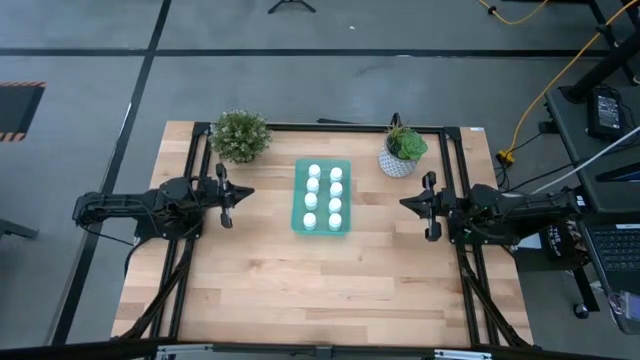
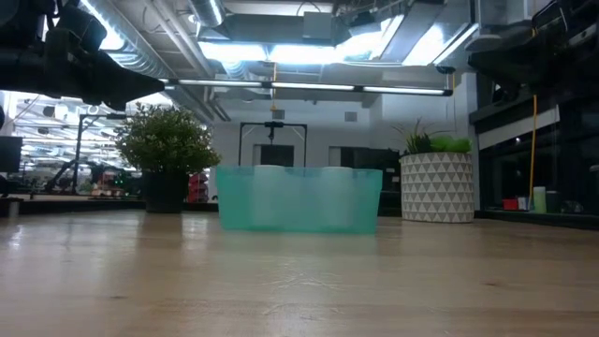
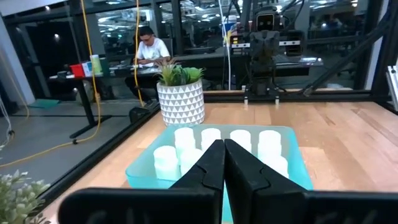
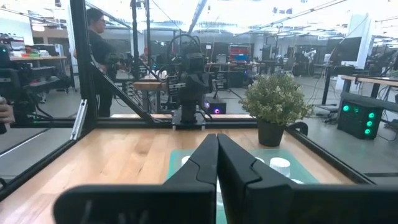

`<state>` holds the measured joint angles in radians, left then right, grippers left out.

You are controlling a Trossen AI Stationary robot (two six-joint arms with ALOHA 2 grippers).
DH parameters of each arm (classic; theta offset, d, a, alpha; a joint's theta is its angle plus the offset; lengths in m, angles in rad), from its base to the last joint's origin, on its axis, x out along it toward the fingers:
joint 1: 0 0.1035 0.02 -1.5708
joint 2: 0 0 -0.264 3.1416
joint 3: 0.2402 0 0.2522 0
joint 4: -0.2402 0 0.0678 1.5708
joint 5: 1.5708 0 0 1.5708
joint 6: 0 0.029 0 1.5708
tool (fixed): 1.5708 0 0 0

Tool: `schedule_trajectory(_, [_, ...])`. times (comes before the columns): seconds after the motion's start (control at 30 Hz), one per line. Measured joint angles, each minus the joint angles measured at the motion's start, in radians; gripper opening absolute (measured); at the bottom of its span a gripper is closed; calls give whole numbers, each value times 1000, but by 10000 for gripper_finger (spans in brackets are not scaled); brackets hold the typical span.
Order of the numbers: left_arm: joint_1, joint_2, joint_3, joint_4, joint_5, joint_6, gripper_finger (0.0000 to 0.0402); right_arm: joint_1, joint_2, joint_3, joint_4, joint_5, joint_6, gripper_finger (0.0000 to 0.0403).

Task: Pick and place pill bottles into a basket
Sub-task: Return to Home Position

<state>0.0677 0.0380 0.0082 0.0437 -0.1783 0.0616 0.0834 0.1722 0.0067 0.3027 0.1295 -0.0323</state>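
Several small white pill bottles (image 1: 323, 196) stand upright in two rows inside the translucent teal basket (image 1: 298, 222) at the middle of the table. They also show in the left wrist view (image 3: 211, 142), in the basket (image 3: 140, 169). My left gripper (image 1: 248, 193) is shut and empty, to the left of the basket. My right gripper (image 1: 403, 203) is shut and empty, to the right of it. In the low view the basket (image 2: 299, 198) stands on the tabletop, and both grippers show.
A bushy green plant in a dark pot (image 1: 240, 135) stands at the far left. A plant in a white patterned pot (image 1: 400, 152) stands at the far right. The near half of the wooden table (image 1: 320, 290) is bare. People show in the room beyond.
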Motion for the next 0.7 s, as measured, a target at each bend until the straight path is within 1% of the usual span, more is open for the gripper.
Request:
schedule_trajectory(0.27, [0, 0, 0, 0, -3, 3, 1, 0, 0, 0, 0, 0, 1, 8])
schedule_trajectory(0.53, [0, 0, 0, 1, -3, 3, 12, 0, 0, 0, 0, 0, 1, 8])
schedule_trajectory(0.7, [0, 0, 0, 1, -3, 4, 11, 0, 0, 0, 0, 0, 1, 8])
